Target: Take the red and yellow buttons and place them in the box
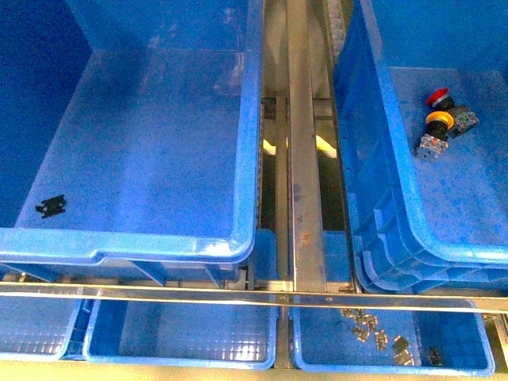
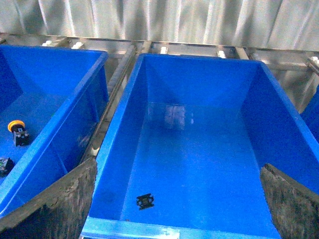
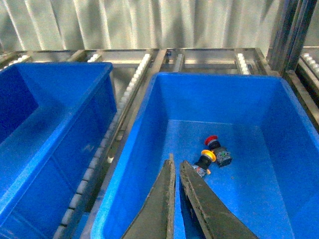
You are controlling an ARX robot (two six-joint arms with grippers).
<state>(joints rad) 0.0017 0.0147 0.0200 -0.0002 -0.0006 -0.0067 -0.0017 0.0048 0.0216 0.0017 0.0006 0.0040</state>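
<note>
Red button (image 1: 437, 97) and yellow button (image 1: 439, 120) lie tipped, caps toward the back.

A small black clip-like part (image 1: 51, 206) lies alone near the lower left of the front view. A grey metal rail (image 1: 305, 182) runs up the middle of the frame, crossed low down by a thin horizontal bar (image 1: 238, 295). Below the bar sit shallow blue trays (image 1: 182, 333); the lower-right tray (image 1: 468, 349) holds scattered small metal pieces (image 1: 373, 329). Corrugated sheet metal (image 2: 164, 20) fills the top of the left wrist view.
</note>
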